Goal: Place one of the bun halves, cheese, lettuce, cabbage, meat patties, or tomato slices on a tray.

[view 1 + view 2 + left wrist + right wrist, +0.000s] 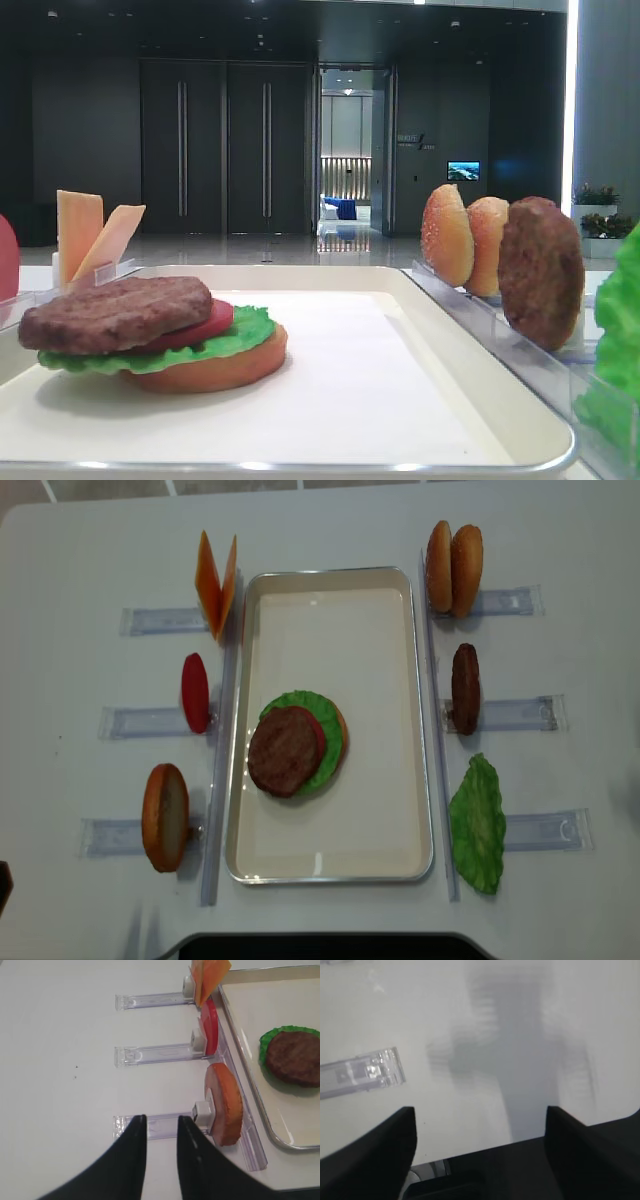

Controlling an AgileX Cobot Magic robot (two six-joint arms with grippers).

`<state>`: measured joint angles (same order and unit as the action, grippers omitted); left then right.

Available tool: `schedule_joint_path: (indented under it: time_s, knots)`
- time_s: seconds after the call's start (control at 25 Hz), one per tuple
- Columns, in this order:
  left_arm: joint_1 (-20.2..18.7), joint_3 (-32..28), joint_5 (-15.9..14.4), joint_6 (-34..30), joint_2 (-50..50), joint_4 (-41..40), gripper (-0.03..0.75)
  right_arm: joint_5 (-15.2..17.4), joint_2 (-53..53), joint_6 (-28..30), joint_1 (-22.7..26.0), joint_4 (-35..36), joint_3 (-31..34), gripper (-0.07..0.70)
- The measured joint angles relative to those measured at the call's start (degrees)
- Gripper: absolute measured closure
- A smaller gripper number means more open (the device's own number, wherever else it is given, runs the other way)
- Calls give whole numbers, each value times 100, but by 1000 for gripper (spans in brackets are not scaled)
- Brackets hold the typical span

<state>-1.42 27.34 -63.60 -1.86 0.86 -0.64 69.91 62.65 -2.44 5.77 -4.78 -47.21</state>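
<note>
Brown meat patty point(294, 1056) lies on tray point(250, 1055), beyond left gripper point(161, 1132)

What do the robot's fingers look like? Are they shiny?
No, both pairs look plain matte black. The left gripper's fingers are long, curved and taper to narrow tips. The right gripper's fingers look broad and blunt. No cables or markings show.

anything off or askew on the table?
Nothing damaged or spilled. The stack on the tray is a bit staggered: patty sits off-centre toward the tomato rack side, lettuce showing on the other.
</note>
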Motion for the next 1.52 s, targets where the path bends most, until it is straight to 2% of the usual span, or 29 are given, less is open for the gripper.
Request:
schedule_joint_path:
  time_s: [0.24,0.48,1.16,1.52]
  knots:
    - [0,0,0,0,0,0,557,-221,-2081,-11,0,46,1192,125]
    - [0,0,0,0,0,0,557,-433,-3493,1,0,69,1729,127]
    - [0,0,0,0,0,0,557,-498,-6195,244,0,312,1813,138]
    - [0,0,0,0,0,2,557,-498,-6313,244,0,347,1814,145]
